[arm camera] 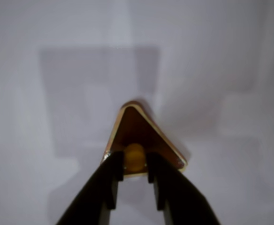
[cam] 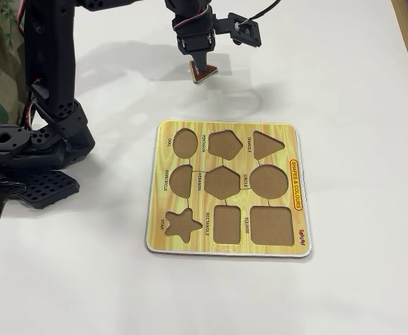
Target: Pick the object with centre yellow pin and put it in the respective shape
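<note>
- Nine empty cut-outs show in the yellow puzzle board (cam: 228, 187) in the fixed view; it lies flat mid-table, with the triangle recess (cam: 267, 144) in its top row at the right.
- Bare white table (cam: 344, 77) spreads on every side of the board, and nothing lies between the board and the arm.
- Black arm base (cam: 33, 150) stands at the left table edge, well apart from the board.
- Triangle piece (arm camera: 139, 133) rests on the table beyond the board's far edge.
- Gripper (arm camera: 135, 161) is clamped on the piece's yellow pin (arm camera: 134, 156), one finger on either side.
</note>
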